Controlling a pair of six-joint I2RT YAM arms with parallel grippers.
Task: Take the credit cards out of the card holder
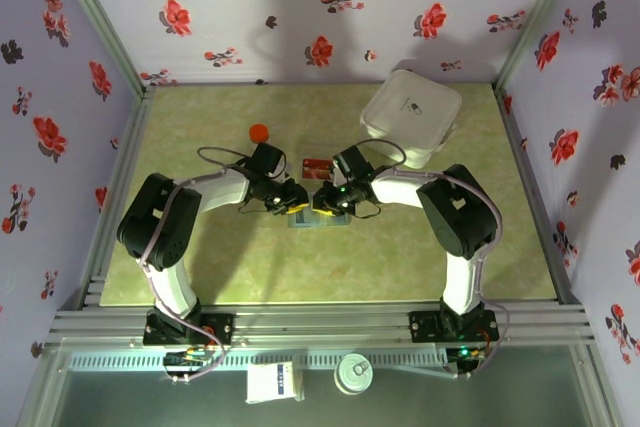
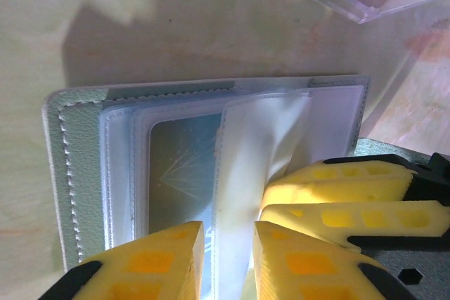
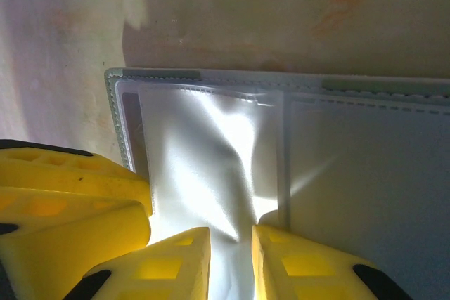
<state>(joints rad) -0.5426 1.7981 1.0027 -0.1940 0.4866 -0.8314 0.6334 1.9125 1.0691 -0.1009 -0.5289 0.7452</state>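
Where the two arms meet at the middle of the table (image 1: 200, 277), the card holder (image 1: 299, 220) lies open and flat right under both grippers, only its near edge peeking out below them in the overhead view. In the left wrist view the card holder (image 2: 77, 173) shows a stitched grey-green border and clear plastic sleeves. One sleeve (image 2: 246, 159) is lifted off the stack and runs down between the yellow fingers (image 2: 162, 258) of the left gripper (image 2: 228, 233). Its jaws stand narrowly apart, with a sliver of gap beside the sleeve. A dark card (image 2: 179, 166) sits in the sleeve beneath. The right gripper's fingers (image 2: 330, 173) rest on the holder just beside, at the right.

In the right wrist view the right gripper (image 3: 232, 240) straddles the crumpled white sleeve (image 3: 204, 166) with a narrow gap. The plastic fills that gap, and whether it is pinched I cannot tell. The left gripper's fingers (image 3: 63, 180) lie close at the left.

From above, each arm has its elbow swung outward and its forearm reaching in towards the centre, so the left gripper (image 1: 292, 199) and right gripper (image 1: 325, 197) point down nearly nose to nose. A red credit card (image 1: 317, 167) lies in a clear plastic box just behind them, apart from the holder.
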